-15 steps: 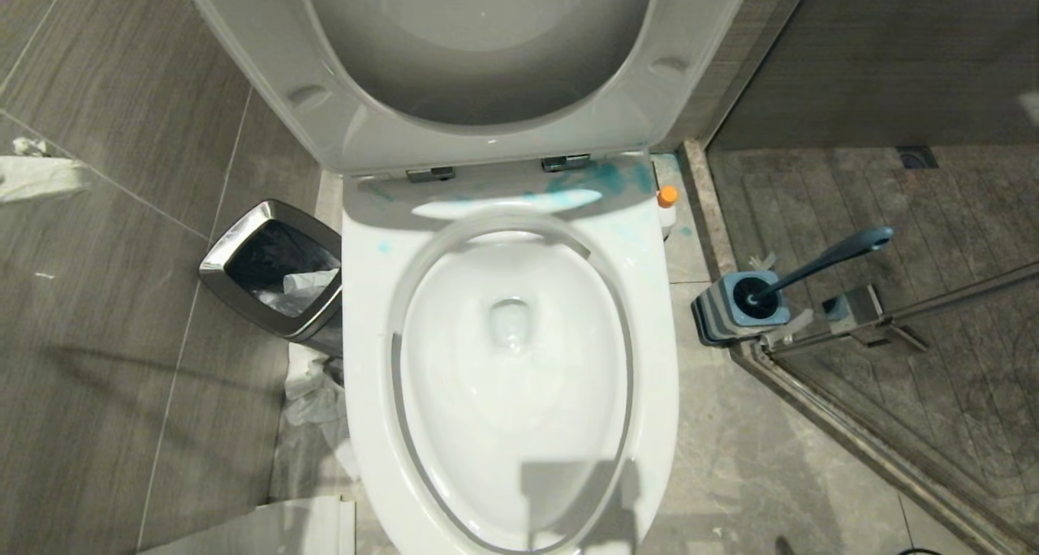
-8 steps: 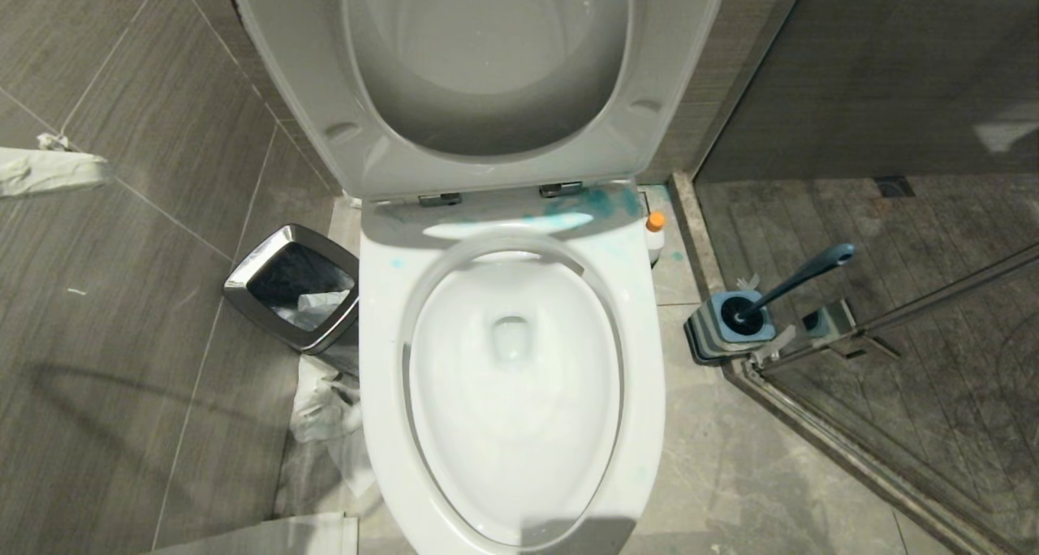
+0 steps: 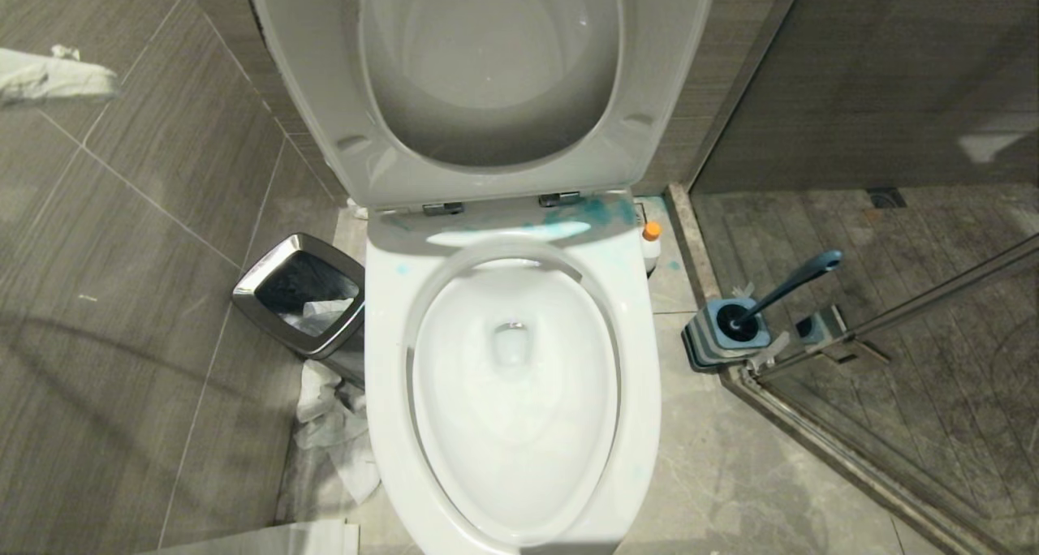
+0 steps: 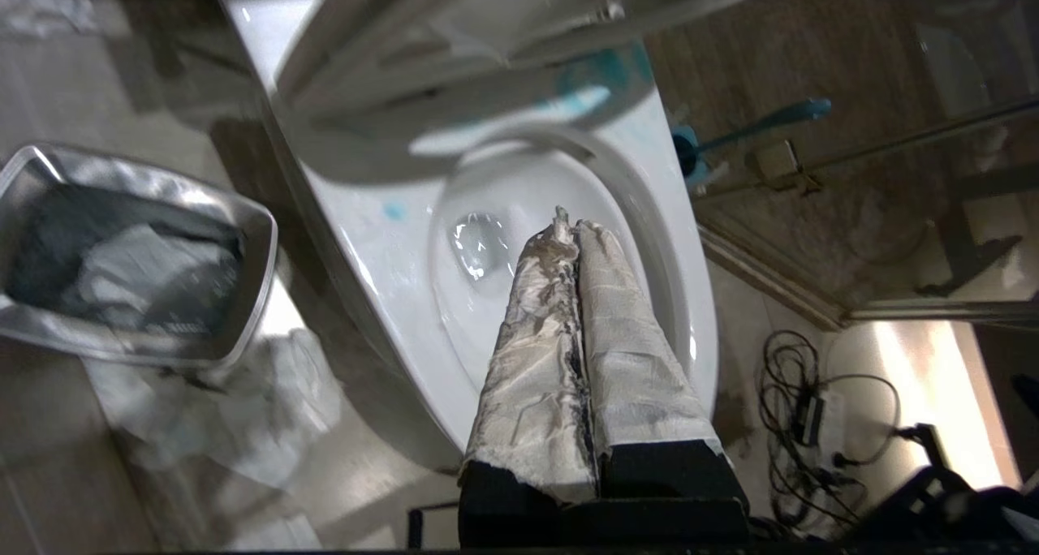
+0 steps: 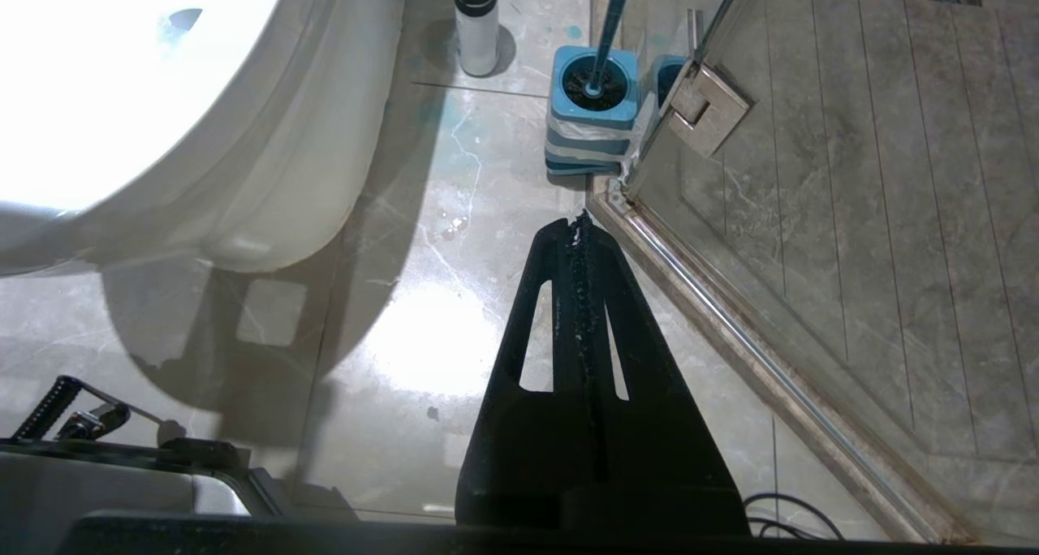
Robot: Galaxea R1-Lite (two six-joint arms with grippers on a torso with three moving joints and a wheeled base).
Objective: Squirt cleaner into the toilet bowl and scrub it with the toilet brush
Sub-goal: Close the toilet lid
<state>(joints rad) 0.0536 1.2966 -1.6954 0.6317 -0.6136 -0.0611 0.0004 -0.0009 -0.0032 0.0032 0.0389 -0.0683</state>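
Dead centre in the head view sits the white toilet bowl [image 3: 511, 409], seat lid up, teal cleaner smears at its back rim; the toilet brush [image 3: 779, 291] stands in its blue holder [image 3: 725, 332] on the floor right of it; cleaner bottle [image 3: 650, 245] beside the tank; left gripper [image 4: 568, 224], wrapped fingers clenched, empty, hangs well left of the bowl; right gripper [image 5: 580, 218] pinched closed above the floor near the holder; steel trash bin [image 3: 302, 294] on the left.

Left gripper [image 4: 570, 224] held out in the air, its two wrapped fingers [image 4: 544, 336] pressed flat together, nothing between them, right gripper [image 5: 580, 218] hanging low, pointing down, black fingers [image 5: 625, 360] closed tight, also empty
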